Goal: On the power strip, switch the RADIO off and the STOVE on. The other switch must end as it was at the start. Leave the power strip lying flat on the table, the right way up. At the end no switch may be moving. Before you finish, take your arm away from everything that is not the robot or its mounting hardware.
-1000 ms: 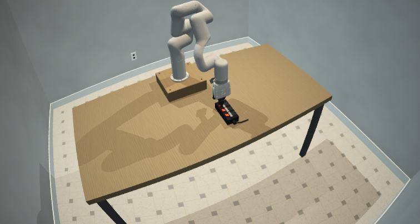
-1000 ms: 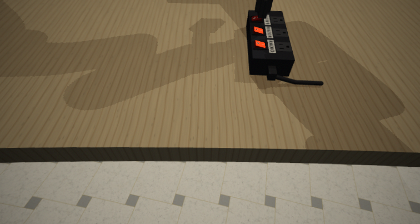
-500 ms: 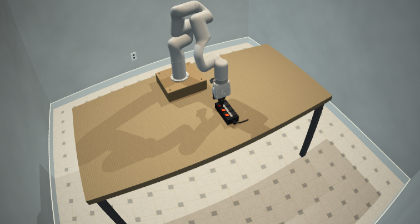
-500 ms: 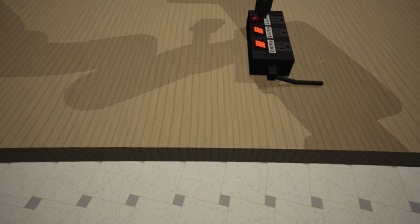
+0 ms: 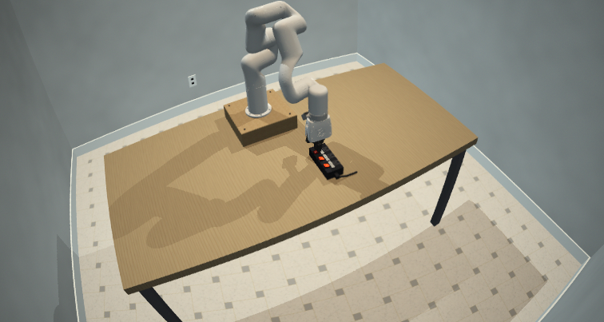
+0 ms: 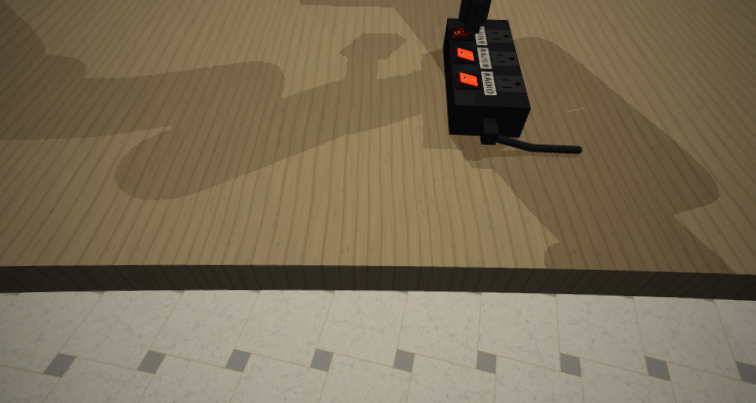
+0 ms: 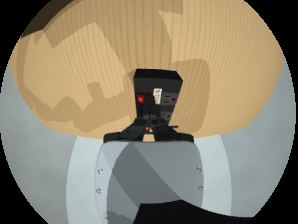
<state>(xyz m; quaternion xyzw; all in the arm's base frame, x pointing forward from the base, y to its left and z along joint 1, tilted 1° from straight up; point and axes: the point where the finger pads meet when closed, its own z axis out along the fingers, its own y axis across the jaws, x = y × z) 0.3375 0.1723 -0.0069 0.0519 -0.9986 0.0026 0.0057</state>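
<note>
A wide stretch of wooden counter [image 6: 211, 188] lies left of the black power strip [image 6: 486, 109], flat and upright at right, two near switches glowing orange. Clenched, empty fingers [image 6: 474, 8] meet its far end; cord [image 6: 539, 147] trails right.

A matt wooden surface [image 5: 202, 180], its fine straight grain running in narrow stripes, carries a power strip [image 6: 486, 109] of matt black plastic. The strip's rocker switches [image 6: 467, 79] look like glossy orange-red plastic (two bright, one darker), beside white paper-like labels [image 6: 489, 84]. The arm [image 5: 292, 61] wears a smooth, pale matt shell on a wooden base block [image 5: 270, 129]. Speckled stone-look tiles [image 6: 370, 336] cover the floor.
</note>
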